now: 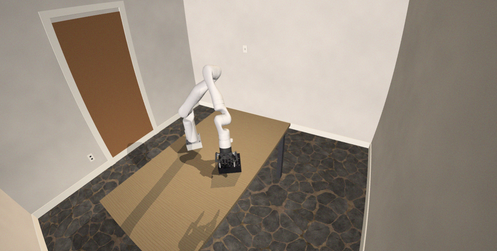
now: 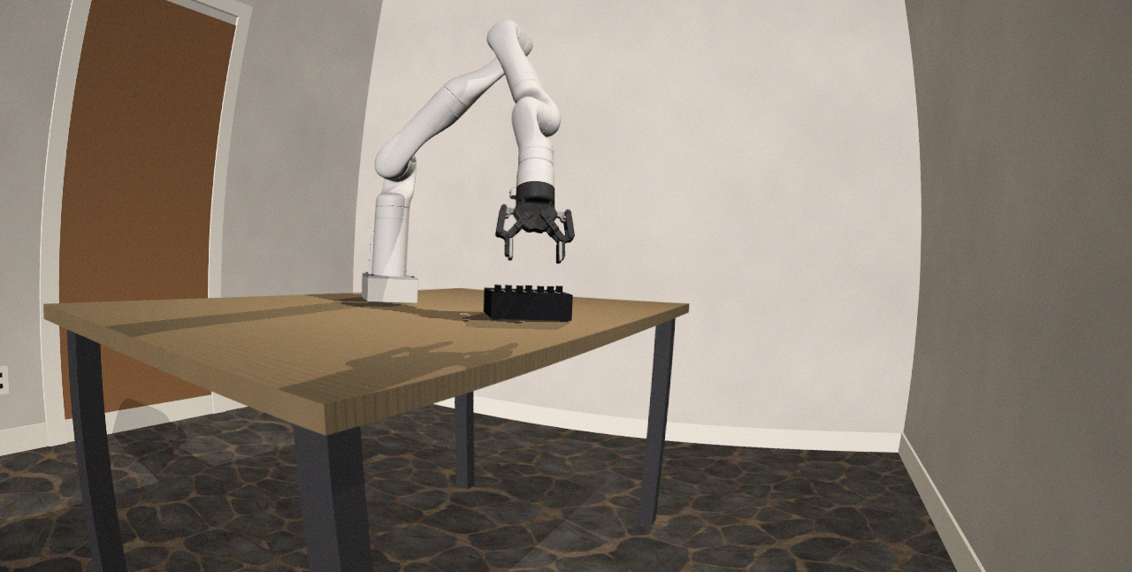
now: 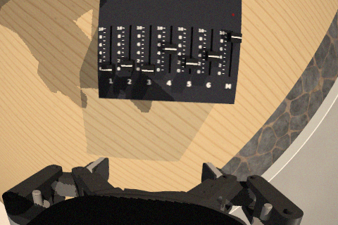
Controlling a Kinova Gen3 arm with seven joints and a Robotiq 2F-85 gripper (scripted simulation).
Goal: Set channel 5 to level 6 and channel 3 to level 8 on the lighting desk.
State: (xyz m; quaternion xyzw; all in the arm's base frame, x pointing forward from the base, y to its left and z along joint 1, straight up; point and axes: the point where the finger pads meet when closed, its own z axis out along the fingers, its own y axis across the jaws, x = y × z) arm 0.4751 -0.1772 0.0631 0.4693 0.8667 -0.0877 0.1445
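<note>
The black lighting desk stands flat on the wooden table, also seen in the exterior view and the top view. It has faders numbered 1 to 6 and one marked M. The channel 3 cap sits near the bottom of its scale. The channel 5 cap sits low, about a fifth of the way up. The channel 4 cap is near the middle, and the M cap is near the top. My gripper is open and empty, hanging above the desk without touching it.
The desk lies near the table's right edge, with stone floor beyond. The arm's base stands on the table behind and to the left of the desk.
</note>
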